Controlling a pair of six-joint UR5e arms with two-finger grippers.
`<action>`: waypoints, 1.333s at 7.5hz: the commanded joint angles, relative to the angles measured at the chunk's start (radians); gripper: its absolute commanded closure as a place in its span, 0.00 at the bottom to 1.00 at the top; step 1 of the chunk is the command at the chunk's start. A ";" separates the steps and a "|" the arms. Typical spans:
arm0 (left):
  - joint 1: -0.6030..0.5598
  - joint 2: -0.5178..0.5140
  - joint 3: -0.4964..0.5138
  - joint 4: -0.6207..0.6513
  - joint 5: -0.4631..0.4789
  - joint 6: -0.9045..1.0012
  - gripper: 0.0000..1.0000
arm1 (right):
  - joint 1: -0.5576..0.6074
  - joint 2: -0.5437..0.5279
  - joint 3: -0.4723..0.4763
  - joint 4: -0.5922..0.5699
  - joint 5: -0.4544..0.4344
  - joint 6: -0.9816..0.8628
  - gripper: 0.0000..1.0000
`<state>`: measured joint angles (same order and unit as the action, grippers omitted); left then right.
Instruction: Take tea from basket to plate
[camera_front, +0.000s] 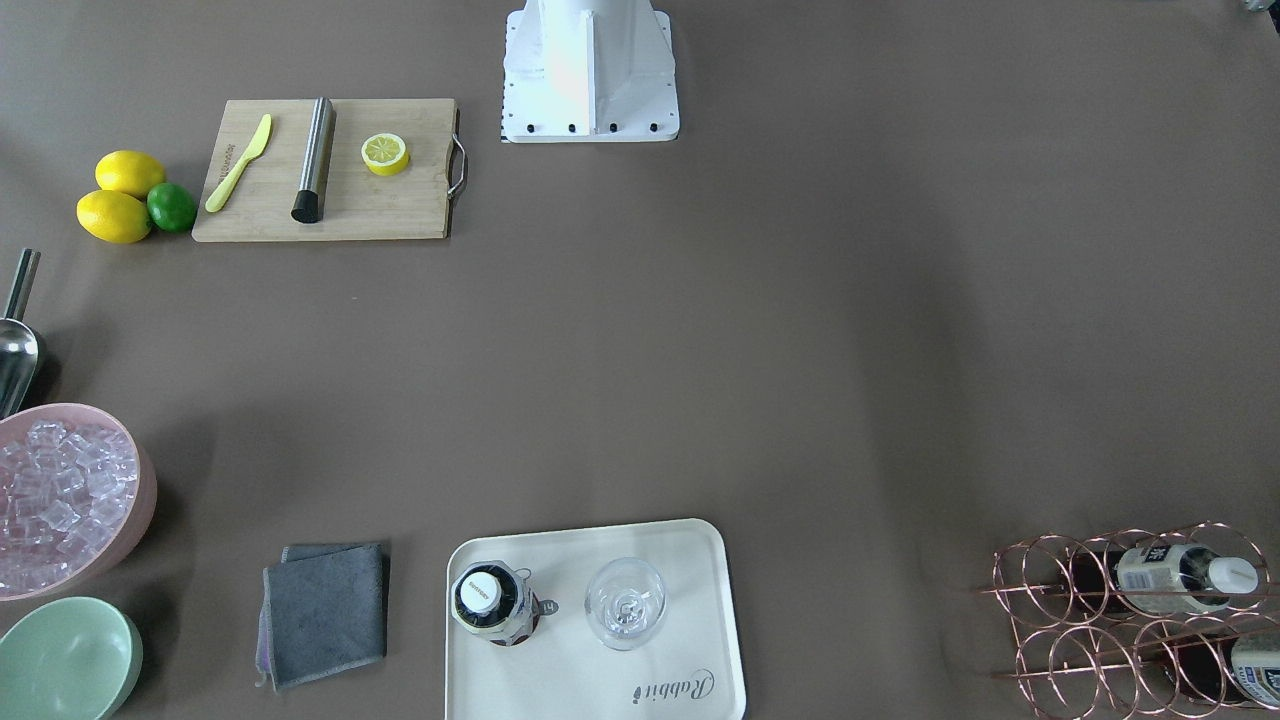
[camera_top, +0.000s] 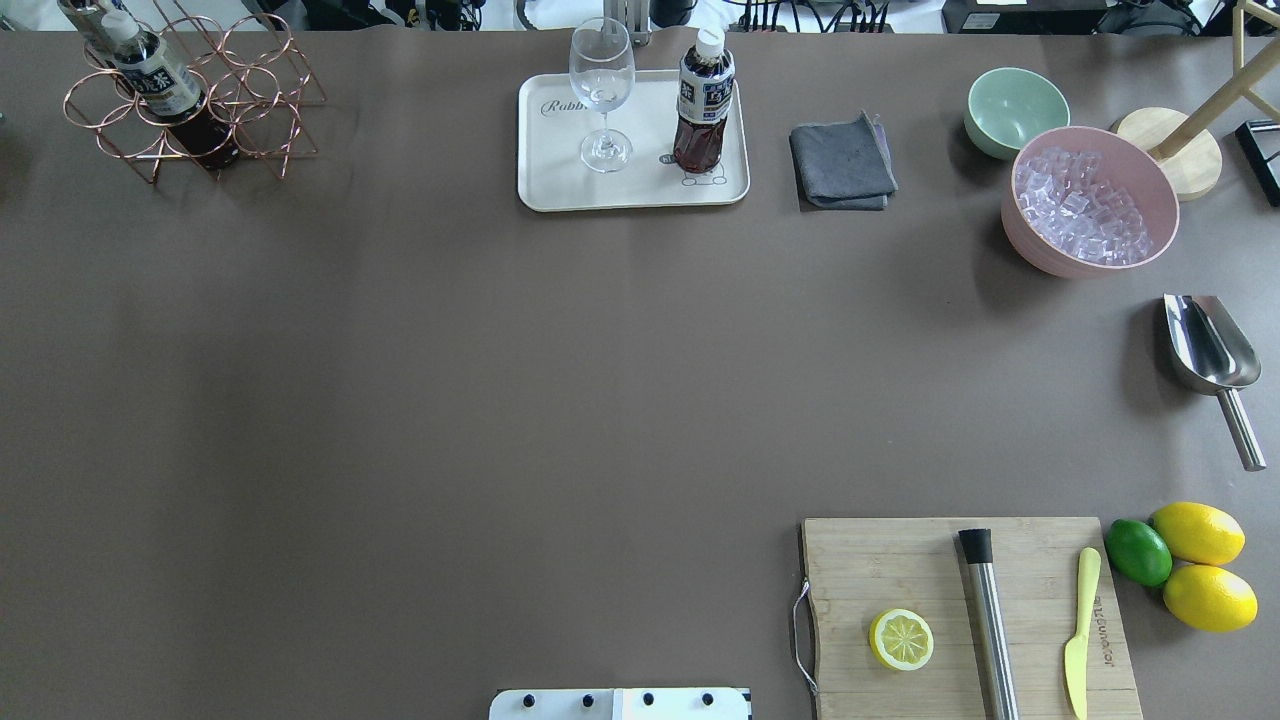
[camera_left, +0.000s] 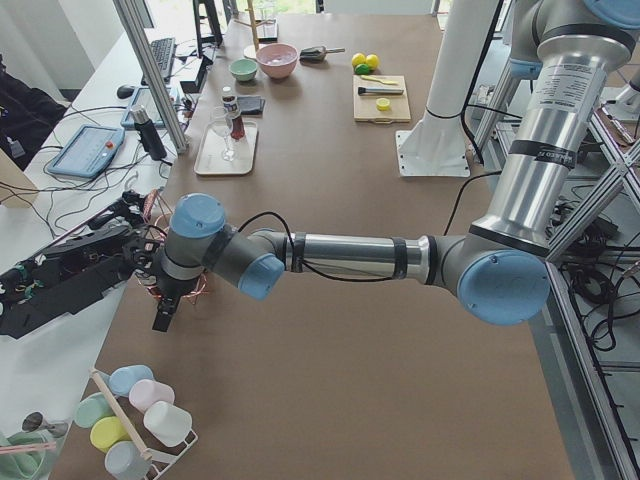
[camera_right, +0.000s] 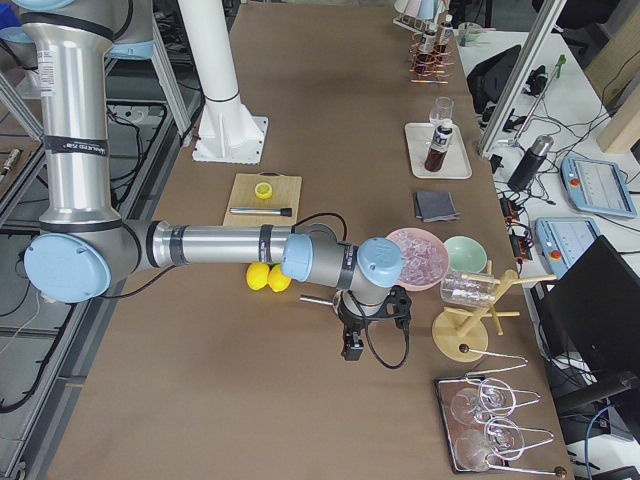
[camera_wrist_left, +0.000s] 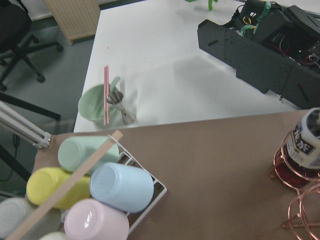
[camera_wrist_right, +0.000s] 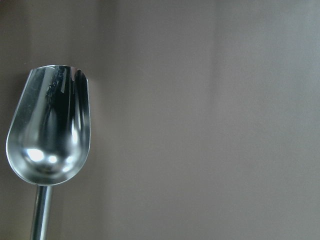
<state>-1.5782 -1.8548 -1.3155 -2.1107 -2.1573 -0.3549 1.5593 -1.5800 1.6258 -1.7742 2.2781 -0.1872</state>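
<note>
One tea bottle (camera_top: 703, 100) stands upright on the cream plate (camera_top: 560, 185), beside a wine glass (camera_top: 601, 95); they also show in the front view, the bottle (camera_front: 492, 603) on the plate (camera_front: 690, 560). The copper wire basket (camera_top: 270, 110) at the table's far left corner holds two more tea bottles (camera_front: 1180, 578), lying in its rings. My left gripper (camera_left: 162, 318) shows only in the exterior left view, low beside the basket; I cannot tell if it is open. My right gripper (camera_right: 352, 345) shows only in the exterior right view, above the scoop; I cannot tell its state.
A grey cloth (camera_top: 842, 162), a mint bowl (camera_top: 1015, 110) and a pink bowl of ice (camera_top: 1090, 200) lie right of the plate. A steel scoop (camera_top: 1210, 350), a cutting board (camera_top: 965, 615) with lemon half, knife and steel rod, and whole citrus (camera_top: 1195, 565) are on the right. Coloured cups (camera_wrist_left: 120, 187) lie near the basket.
</note>
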 joint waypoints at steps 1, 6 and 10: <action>-0.089 0.041 0.001 0.149 -0.369 0.005 0.02 | 0.001 0.000 -0.003 -0.001 0.000 0.000 0.00; -0.089 0.212 -0.106 0.140 -0.409 0.007 0.01 | 0.001 0.000 0.000 0.001 0.001 0.000 0.00; 0.061 0.206 -0.155 0.290 -0.340 0.055 0.01 | -0.001 0.000 0.000 0.001 0.001 0.000 0.00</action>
<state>-1.5374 -1.6482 -1.4333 -1.9378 -2.5406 -0.3385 1.5590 -1.5800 1.6264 -1.7733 2.2795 -0.1877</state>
